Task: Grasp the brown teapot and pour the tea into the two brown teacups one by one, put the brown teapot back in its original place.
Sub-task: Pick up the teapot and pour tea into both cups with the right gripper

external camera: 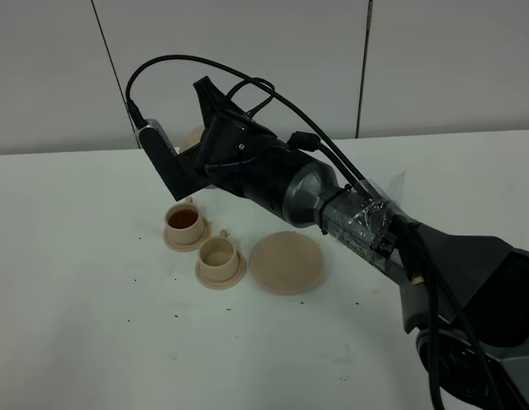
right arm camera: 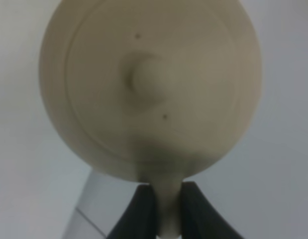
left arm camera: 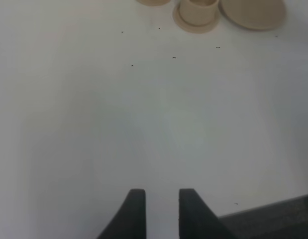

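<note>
The brown teapot [right arm camera: 149, 89] fills the right wrist view, lid and knob facing the camera. My right gripper [right arm camera: 168, 209] is shut on its loop handle. In the high view only a beige sliver of the teapot [external camera: 193, 135] shows behind the right gripper [external camera: 202, 152], held in the air behind and above the far teacup [external camera: 185, 224], which holds dark tea. The near teacup [external camera: 219, 256] looks empty inside. The large round saucer [external camera: 286, 261] lies bare beside it. My left gripper [left arm camera: 161, 209] hovers open over bare table, well short of the near teacup [left arm camera: 196, 12] and the large saucer [left arm camera: 253, 12].
The white table [external camera: 76, 325] carries small dark specks around the cups. The right arm [external camera: 349, 209] and its cables stretch across the right half of the table. A dark edge [left arm camera: 273, 219] shows beside the left gripper.
</note>
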